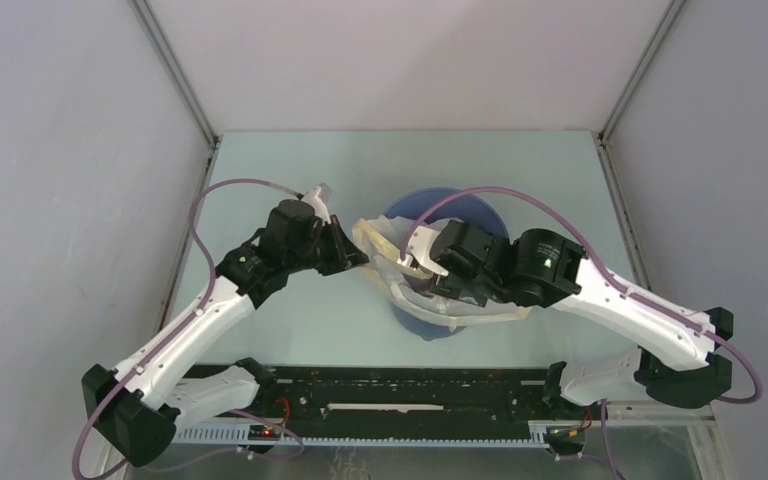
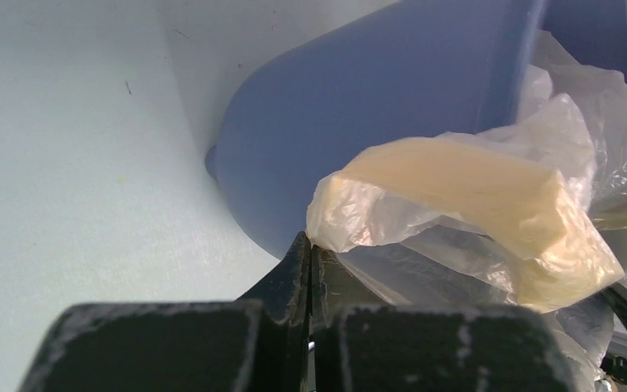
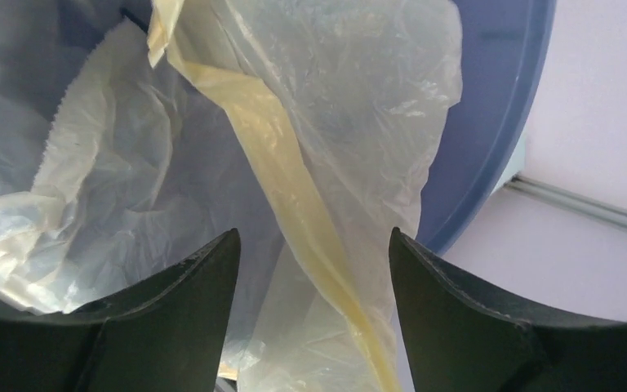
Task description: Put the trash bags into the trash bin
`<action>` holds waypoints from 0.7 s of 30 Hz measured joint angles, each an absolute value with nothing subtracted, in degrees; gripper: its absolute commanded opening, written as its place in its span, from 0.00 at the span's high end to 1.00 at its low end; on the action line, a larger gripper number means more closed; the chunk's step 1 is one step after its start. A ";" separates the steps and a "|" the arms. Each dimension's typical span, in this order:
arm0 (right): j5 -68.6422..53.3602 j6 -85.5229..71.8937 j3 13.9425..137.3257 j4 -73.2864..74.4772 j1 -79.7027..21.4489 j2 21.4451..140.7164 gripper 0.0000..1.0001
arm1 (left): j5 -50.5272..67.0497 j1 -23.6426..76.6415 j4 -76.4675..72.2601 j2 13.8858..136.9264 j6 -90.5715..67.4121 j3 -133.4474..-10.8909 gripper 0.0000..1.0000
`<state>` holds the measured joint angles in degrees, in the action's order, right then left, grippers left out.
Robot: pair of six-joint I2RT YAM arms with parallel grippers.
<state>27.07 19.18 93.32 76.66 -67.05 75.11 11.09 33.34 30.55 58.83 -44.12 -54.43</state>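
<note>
The blue trash bin (image 1: 480, 205) stands mid-table. The cream translucent trash bag (image 1: 385, 240) is draped over and into it. My left gripper (image 1: 352, 252) is at the bin's left side, shut on the bag's yellowish rim; in the left wrist view the bag (image 2: 465, 196) rises from its closed tips (image 2: 311, 245) against the bin's wall (image 2: 359, 106). My right gripper (image 1: 422, 268) is open over the bin's mouth. In the right wrist view a yellow fold of the bag (image 3: 294, 180) hangs between its spread fingers (image 3: 204, 278), with the bin's rim (image 3: 490, 122) behind.
The pale table (image 1: 290, 310) is walled by grey panels on the left, right and back. A black rail (image 1: 410, 395) with the arm bases runs along the near edge. The left arm's purple cable (image 1: 200, 215) loops over the left side.
</note>
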 measured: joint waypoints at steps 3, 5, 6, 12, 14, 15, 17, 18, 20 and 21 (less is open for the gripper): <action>29.98 21.02 87.96 73.78 -67.11 73.47 0.23 | 11.14 33.34 30.55 58.87 -44.12 -54.43 1.00; 31.16 22.35 86.94 71.99 -67.11 73.41 0.24 | 11.18 33.34 30.55 58.87 -44.12 -54.43 1.00; 31.48 22.83 86.94 71.22 -67.11 73.47 0.25 | 11.16 33.34 30.55 58.89 -44.12 -54.43 1.00; 35.18 24.77 86.94 66.43 -67.09 74.46 0.61 | 11.18 33.34 30.52 59.27 -44.14 -54.43 1.00; 35.86 24.29 86.96 65.71 -67.07 75.26 0.63 | 11.18 33.34 30.50 59.27 -44.16 -54.43 1.00; 35.92 24.14 87.07 65.52 -67.07 75.48 0.66 | 11.20 33.34 30.46 59.27 -44.18 -54.43 1.00; 35.35 23.77 87.68 65.28 -66.96 75.72 0.74 | 11.18 33.34 30.46 59.27 -44.21 -54.43 1.00; 34.85 23.62 87.94 65.10 -66.76 75.57 0.81 | 11.18 33.34 30.41 59.27 -44.31 -54.43 1.00; 33.56 23.22 88.09 64.42 -65.98 74.85 0.93 | 11.18 33.34 30.20 59.27 -44.62 -54.43 1.00; 32.36 22.68 88.16 64.10 -65.19 74.35 1.00 | 11.18 33.34 30.11 59.27 -44.64 -54.43 1.00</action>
